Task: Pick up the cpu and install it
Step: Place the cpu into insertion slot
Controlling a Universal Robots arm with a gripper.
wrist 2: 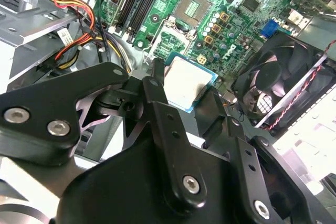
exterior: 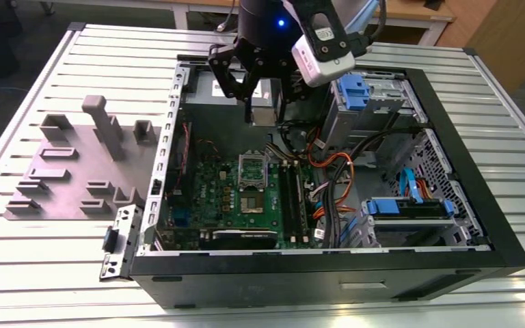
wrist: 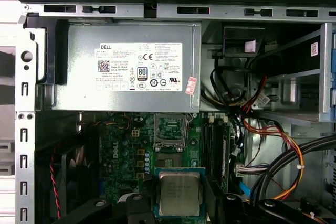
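Note:
The cpu point(wrist 2: 185, 83) is a small square chip with a dull silvery top and a thin blue rim. My gripper point(wrist 2: 185, 92) is shut on it, black fingers point(wrist 2: 155, 88) pressing two opposite edges. In the exterior view the gripper point(exterior: 260, 109) hangs with the cpu point(exterior: 262, 113) above the open computer case, in front of the grey power supply box point(exterior: 226, 92). The green motherboard point(exterior: 217, 198) lies below, its open socket point(exterior: 251, 201) beside the raised metal socket frame point(exterior: 253, 166). In the first wrist view the cpu point(wrist: 179, 192) sits near the socket frame point(wrist: 170, 128).
The black case point(exterior: 335, 273) stands open on a slatted metal table point(exterior: 107, 55). Orange and black cable bundles point(exterior: 331, 171) and blue-tabbed drive bays point(exterior: 409, 205) fill the exterior view's right. A black fan point(wrist 2: 286, 85) sits beside the board. A grey fixture plate point(exterior: 71, 171) lies to the left.

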